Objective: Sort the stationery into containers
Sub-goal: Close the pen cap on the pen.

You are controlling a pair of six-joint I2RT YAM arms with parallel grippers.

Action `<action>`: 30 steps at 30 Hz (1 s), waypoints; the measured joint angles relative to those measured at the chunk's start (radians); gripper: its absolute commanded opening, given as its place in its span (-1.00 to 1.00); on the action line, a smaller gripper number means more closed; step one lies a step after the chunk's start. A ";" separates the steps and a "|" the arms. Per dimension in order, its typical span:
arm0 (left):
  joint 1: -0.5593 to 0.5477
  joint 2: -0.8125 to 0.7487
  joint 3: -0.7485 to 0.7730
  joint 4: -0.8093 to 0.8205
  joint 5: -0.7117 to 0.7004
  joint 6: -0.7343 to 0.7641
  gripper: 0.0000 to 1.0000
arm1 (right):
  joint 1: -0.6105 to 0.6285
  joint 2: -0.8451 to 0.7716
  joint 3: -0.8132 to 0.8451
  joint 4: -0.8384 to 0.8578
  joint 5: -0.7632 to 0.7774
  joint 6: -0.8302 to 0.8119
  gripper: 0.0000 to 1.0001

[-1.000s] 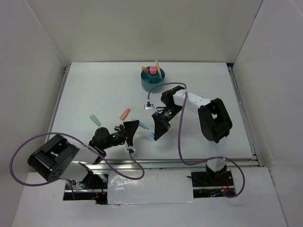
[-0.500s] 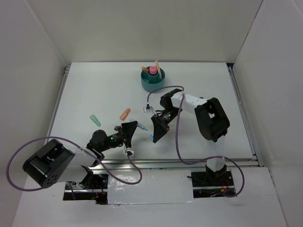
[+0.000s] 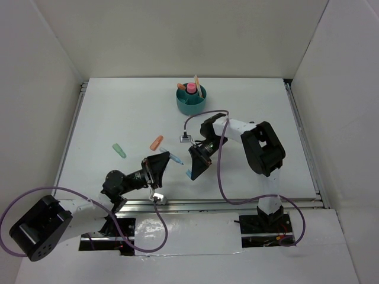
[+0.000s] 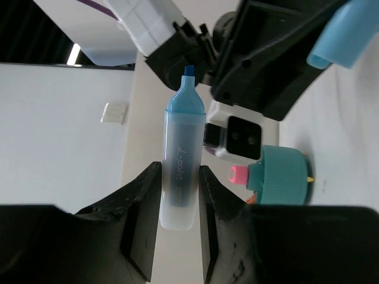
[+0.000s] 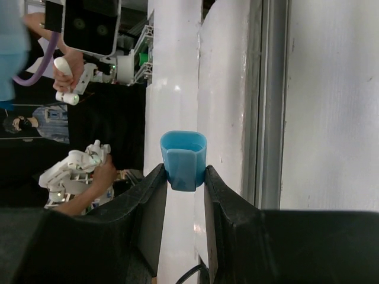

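Two grippers meet low over the white table, which is boxed in by plain white walls. The left gripper is clenched on an uncapped blue highlighter, and the right gripper pinches a blue cap just beside it. An orange stub and a mint green stub lie loose on the table. The teal organizer stands near the far edge with a pink marker in it.

The highlighter has a translucent pale body with dark lettering and a blue tip; the cap is blue; the organizer cup is teal, with a pink marker inside; an orange stub and a mint green stub lie on the white table; the cables are purple.
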 measured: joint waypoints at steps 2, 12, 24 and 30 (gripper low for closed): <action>-0.003 -0.029 0.000 0.000 -0.001 0.000 -1.00 | 0.006 0.006 0.000 0.000 0.000 0.000 -0.98; -0.002 -0.031 0.000 0.007 -0.008 0.001 -1.00 | 0.035 0.006 -0.002 0.000 0.008 0.000 -0.98; 0.035 0.142 0.000 0.000 0.007 0.001 -1.00 | 0.035 -0.003 -0.002 0.000 0.023 0.002 -0.98; 0.064 0.148 0.000 0.000 0.038 -0.001 -1.00 | 0.035 -0.011 -0.002 0.000 0.023 0.005 -0.99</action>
